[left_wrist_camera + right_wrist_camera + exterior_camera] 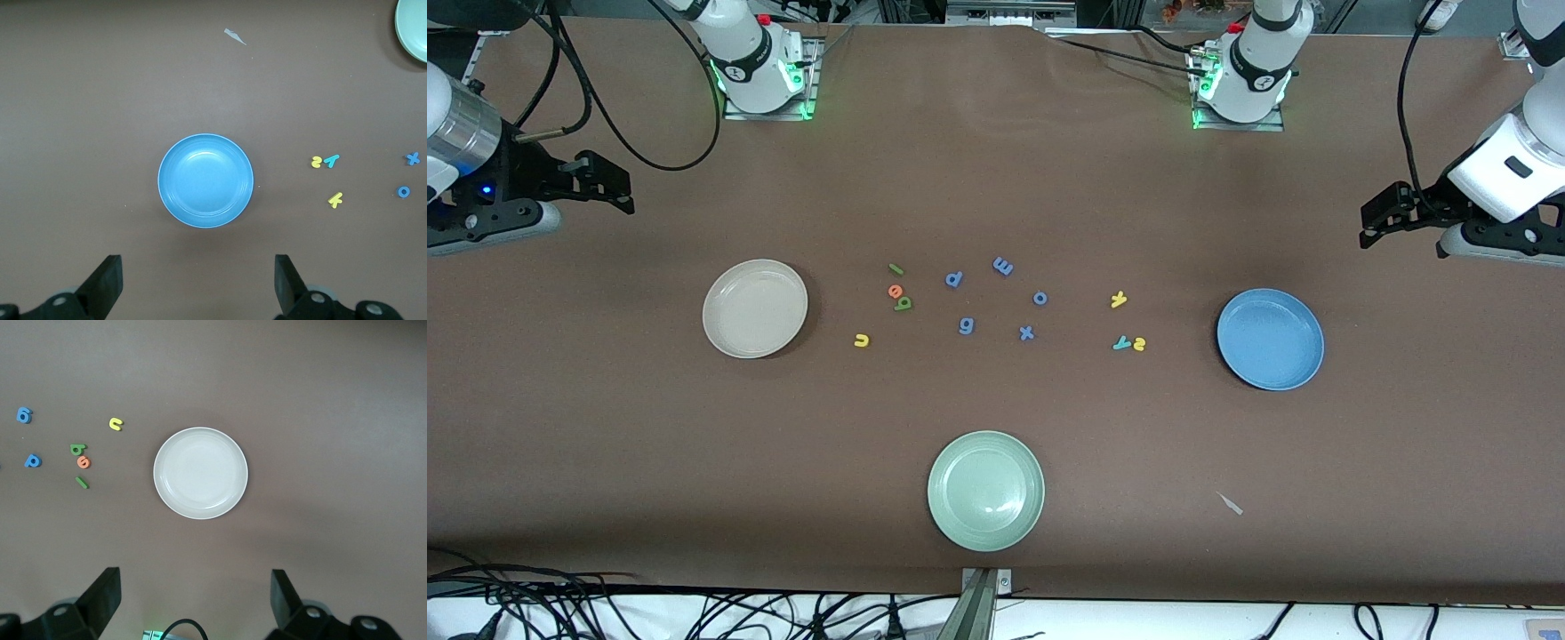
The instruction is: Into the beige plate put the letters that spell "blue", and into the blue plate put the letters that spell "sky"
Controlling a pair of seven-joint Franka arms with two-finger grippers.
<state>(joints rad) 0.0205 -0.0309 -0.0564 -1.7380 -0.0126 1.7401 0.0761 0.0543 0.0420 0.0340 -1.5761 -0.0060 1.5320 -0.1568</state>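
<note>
Beige plate (755, 308) and blue plate (1270, 339) sit bare on the surface (996, 178); we see b (903, 304), l (895, 268), u (862, 340), e (895, 290) beside the beige plate, s (1139, 345), k (1119, 300), y (1122, 342) between it and the blue plate; left claw (199, 283) over the blue plate, right claw (195, 600) over the beige plate, both wide open, holding nothing

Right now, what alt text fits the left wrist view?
An empty blue plate sits on the brown table, just ahead of the open left gripper. Beside the plate lie a yellow "s", teal "y" and yellow "k".
</note>
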